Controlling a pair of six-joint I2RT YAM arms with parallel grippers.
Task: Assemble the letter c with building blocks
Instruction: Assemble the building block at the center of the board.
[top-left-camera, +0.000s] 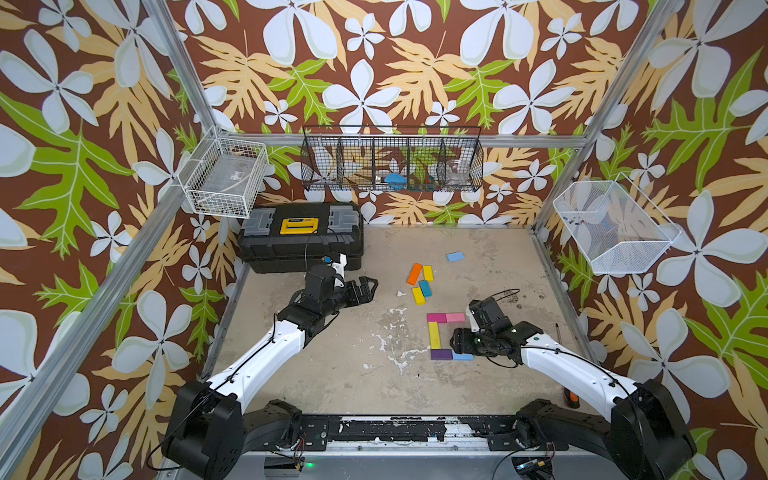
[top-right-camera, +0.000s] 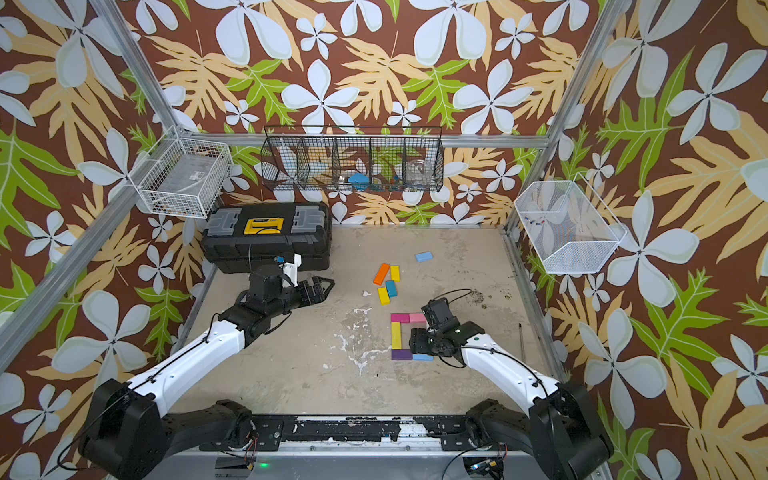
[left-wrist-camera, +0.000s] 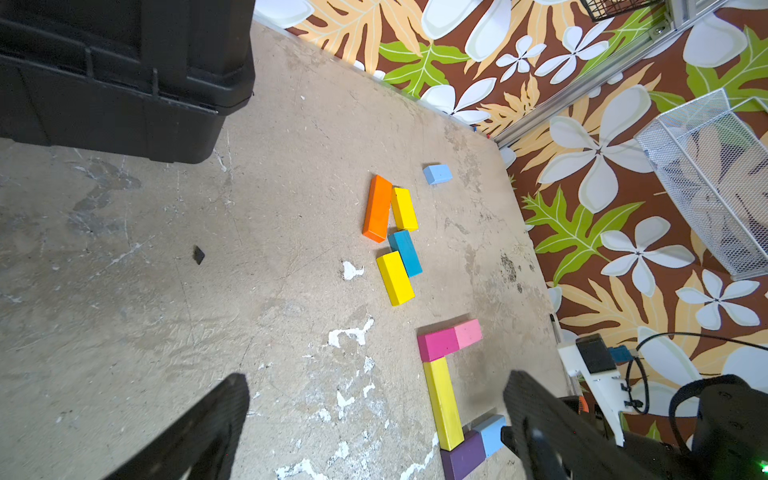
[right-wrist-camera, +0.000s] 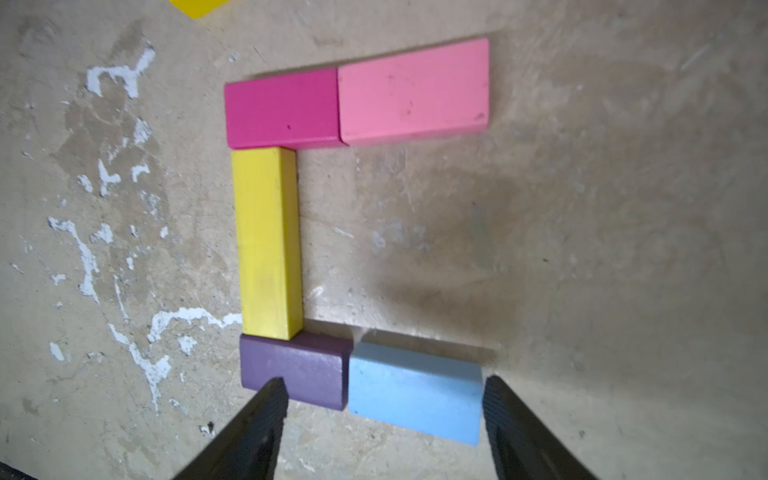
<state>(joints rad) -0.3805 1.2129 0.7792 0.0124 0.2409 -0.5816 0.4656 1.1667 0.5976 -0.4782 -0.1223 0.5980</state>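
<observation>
Over blue block (right-wrist-camera: 415, 390), right end effector (right-wrist-camera: 384, 395)

A toolbox (top-left-camera: 301, 237) sits in the far left corner of the table (top-left-camera: 332, 374), a lone block (top-left-camera: 455, 256) near the far edge, four loose blocks (top-left-camera: 425, 287) clustered before it, and five joined blocks (top-left-camera: 434, 336) before those, toward the right edge.

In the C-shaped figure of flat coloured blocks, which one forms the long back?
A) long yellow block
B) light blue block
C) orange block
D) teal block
A: the long yellow rectangular block lies between the magenta block and the purple block, joining both arms.
</observation>
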